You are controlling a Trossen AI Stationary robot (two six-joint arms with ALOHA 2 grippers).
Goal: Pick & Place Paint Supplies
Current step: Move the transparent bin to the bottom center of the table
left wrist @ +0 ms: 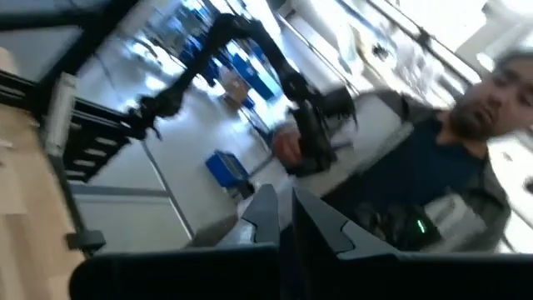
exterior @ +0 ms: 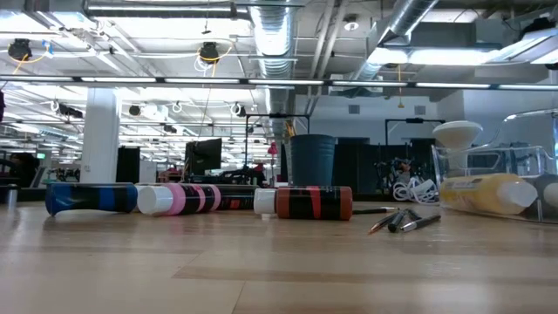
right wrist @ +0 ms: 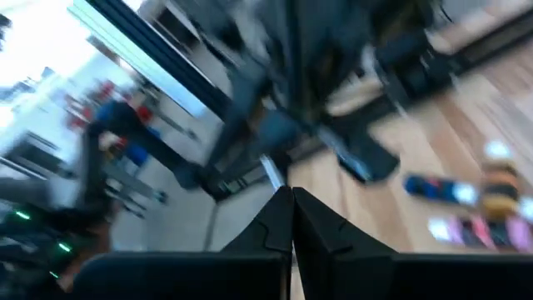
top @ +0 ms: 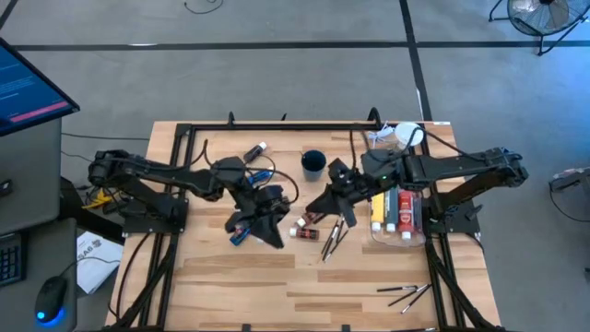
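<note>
Closest to the low camera, three capped paint tubes lie end to end near the desk centre: blue (exterior: 83, 198), pink-and-black (exterior: 196, 198), red-and-black (exterior: 309, 202). Dark-handled brushes (exterior: 403, 221) lie beside them. Left hand (top: 265, 224) and right hand (top: 343, 195) are both clenched, holding nothing. Release one hand before descending; grasp a tube across its body. The clear plastic bin (top: 419, 232) near the desk's right edge holds a yellow bottle (top: 377, 208) and other tubes.

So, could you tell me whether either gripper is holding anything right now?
Nothing is held. The left gripper and the right gripper are both shut on nothing.
</note>
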